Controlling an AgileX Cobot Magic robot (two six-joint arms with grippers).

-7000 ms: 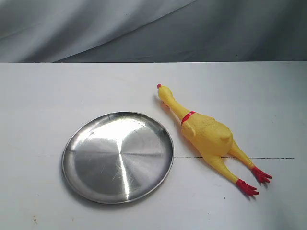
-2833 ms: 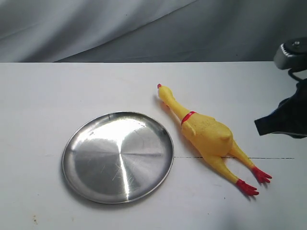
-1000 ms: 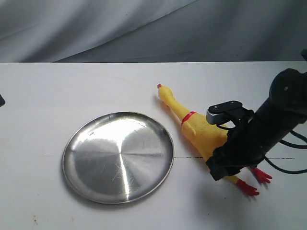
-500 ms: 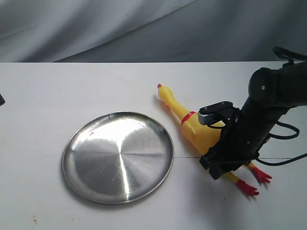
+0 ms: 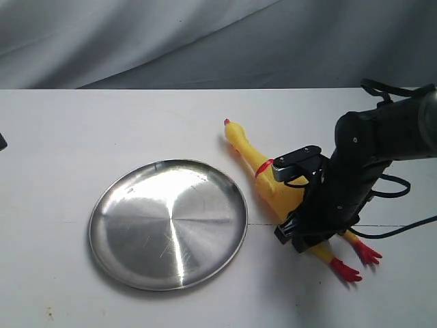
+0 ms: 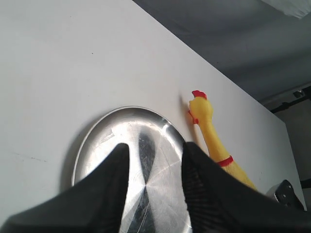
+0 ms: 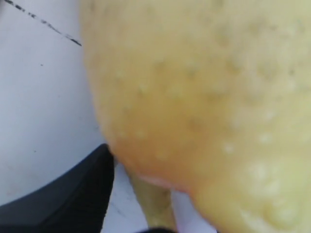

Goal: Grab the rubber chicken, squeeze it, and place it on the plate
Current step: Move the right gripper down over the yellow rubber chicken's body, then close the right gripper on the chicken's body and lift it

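White table [image 5: 102, 116], plate [image 5: 168, 224] lying flat, rubber chicken [image 5: 273, 195] just beside it

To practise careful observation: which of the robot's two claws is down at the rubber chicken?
The right claw, down over the rubber chicken at its plump body. The left claw is well away, on the far side of the plate.

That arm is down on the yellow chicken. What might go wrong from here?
The right gripper is down on the plump, rounded body of the rubber chicken, jaws half open; closing may squirt it sideways. The toy is long, so its neck or feet may droop and catch the rim of the plate, or hang over the edge.
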